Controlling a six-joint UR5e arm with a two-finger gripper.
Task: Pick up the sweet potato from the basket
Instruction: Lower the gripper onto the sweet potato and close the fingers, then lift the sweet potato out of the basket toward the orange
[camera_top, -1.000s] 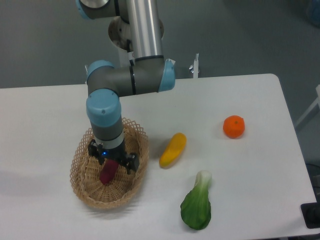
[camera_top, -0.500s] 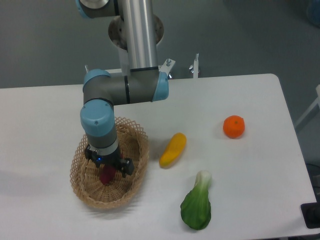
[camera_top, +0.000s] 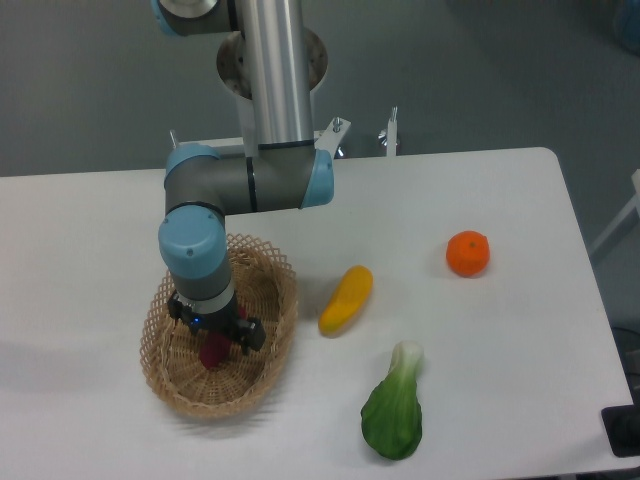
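The light tan wicker basket (camera_top: 268, 290) sits at the front left of the table. Inside it lies the magenta sweet potato (camera_top: 212, 354), with only its lower part showing. My gripper (camera_top: 214, 344) reaches straight down into the basket, directly over the sweet potato and low around it. The gripper's open fingers are in view on either side of the sweet potato, not pressing on it.
A yellow oblong vegetable (camera_top: 346, 299) lies just right of the basket. A green bok choy (camera_top: 394, 412) rests near the front edge. A round orange fruit (camera_top: 467, 253) stands further right. The arm's base column rises at the back, behind the basket.
The gripper has dropped lower into the basket and shifted slightly left, covering most of the sweet potato. Over the last half second it has barely moved.
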